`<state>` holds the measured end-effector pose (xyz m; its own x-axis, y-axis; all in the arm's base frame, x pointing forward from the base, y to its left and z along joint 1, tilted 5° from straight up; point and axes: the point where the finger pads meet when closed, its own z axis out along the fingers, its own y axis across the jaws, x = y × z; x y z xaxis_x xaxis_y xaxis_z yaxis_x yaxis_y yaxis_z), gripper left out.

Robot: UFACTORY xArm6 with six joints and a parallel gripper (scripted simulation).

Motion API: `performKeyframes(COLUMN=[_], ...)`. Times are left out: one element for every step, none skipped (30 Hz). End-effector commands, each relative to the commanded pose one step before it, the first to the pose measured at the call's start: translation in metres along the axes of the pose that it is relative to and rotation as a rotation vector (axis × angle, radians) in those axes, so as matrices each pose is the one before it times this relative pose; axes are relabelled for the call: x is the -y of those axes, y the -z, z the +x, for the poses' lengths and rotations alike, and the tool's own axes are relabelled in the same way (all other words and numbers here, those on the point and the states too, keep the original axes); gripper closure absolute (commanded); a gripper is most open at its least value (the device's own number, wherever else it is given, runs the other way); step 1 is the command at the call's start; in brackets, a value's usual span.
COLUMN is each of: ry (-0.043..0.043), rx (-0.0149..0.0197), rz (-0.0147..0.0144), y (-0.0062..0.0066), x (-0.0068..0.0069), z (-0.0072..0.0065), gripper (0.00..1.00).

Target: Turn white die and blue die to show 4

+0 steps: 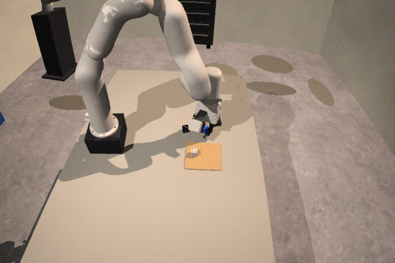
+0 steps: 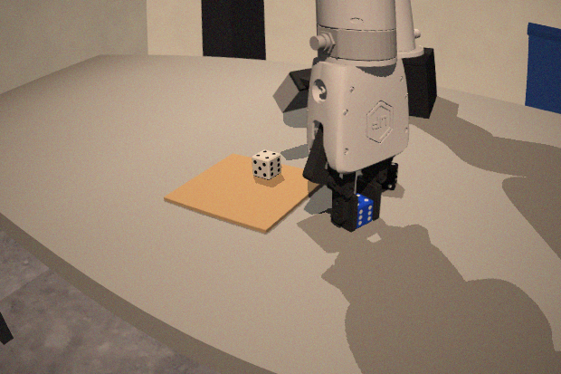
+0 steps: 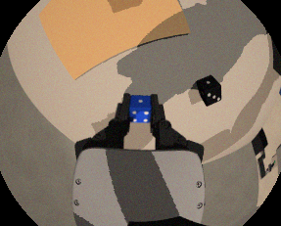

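Gripper (image 1: 206,130) (image 2: 357,214) (image 3: 140,102) is closed w/ blue die (image 1: 206,129) (image 2: 365,211) (image 3: 140,115) btwn its fingers, off the mat (image 1: 209,160) (image 2: 235,196) (image 3: 102,35). Top view: mat's at approx 6 o'clock from blue, black die (image 1: 185,128) (image 2: 394,177) (image 3: 209,90) at 9, nearby on table (image 1: 153,214) (image 2: 149,260) (image 3: 43,77). White die (image 1: 193,151) (image 2: 266,165) sits flat on mat, toward its 10 o'clock, 4 up. Blue shows 6 on one side in ext. view.
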<state>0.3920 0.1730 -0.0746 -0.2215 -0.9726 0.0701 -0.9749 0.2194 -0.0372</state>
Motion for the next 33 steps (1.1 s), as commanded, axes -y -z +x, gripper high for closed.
performKeyframes(ry=[-0.0001,0.0,0.0,0.0,0.0,0.0,0.0,0.0,0.0,0.0,0.0,0.0,0.0,0.0,0.0,0.0,0.0,0.0,0.0,0.0,0.0,0.0,0.0,0.0,0.0,0.0,0.0,0.0,0.0,0.0,0.0,0.0,0.0], rx=[0.00236,0.0,0.0,0.0,0.0,0.0,0.0,0.0,0.0,0.0,0.0,0.0,0.0,0.0,-0.00001,0.0,0.0,-0.00001,0.0,0.00001,0.00001,0.0,0.00001,-0.00001,-0.00001,0.00001,-0.00001,0.00001,-0.00001,0.00001,-0.00001,0.0,0.0], rz=[0.00293,0.0,0.0,0.0,0.0,0.0,0.0,0.0,0.0,0.0,0.0,0.0,0.0,0.0,0.00001,0.0,0.0,0.00001,0.0,0.0,-0.00001,0.0,-0.00001,0.00001,0.0,-0.00001,0.00001,-0.00001,0.0,-0.00001,0.0,0.0,0.0], y=[0.00119,0.0,0.0,0.0,0.0,0.0,0.0,0.0,0.0,0.0,0.0,0.0,0.0,0.00006,0.00041,0.0,0.0,0.00102,0.00181,0.00271,0.00365,0.00459,0.00546,0.00624,0.00688,0.00736,0.00768,0.00777,0.00768,0.00736,0.00685,0.00613,0.0], x=[0.00125,0.0,0.0,0.0,0.0,0.0,0.0,0.0,0.0,0.0,0.0,0.0,0.0,0.0,0.0,0.0,0.0,0.00001,0.0,0.0,0.0,0.0,0.0,0.0,0.0,-0.00001,0.00001,-0.00001,0.0,0.0,0.00001,0.0,0.0], z=[-0.00094,0.0,0.0,0.0,0.0,0.0,0.0,0.0,0.0,0.0,0.0,0.0,0.0,0.0,0.0,0.0,0.0,0.0,0.0,0.0,0.0,0.0,0.0,0.0,0.0,0.0,0.0,0.0,0.0,0.0,0.0,0.0,0.0], gripper=[0.79,0.79,0.79,0.79,0.79,0.79,0.79,0.79,0.79,0.79,0.79,0.79,0.79,0.79,0.79,0.79,0.79,0.79,0.79,0.79,0.79,0.79,0.79,0.79,0.79,0.79,0.79,0.79,0.79,0.79,0.79,0.79,0.79])
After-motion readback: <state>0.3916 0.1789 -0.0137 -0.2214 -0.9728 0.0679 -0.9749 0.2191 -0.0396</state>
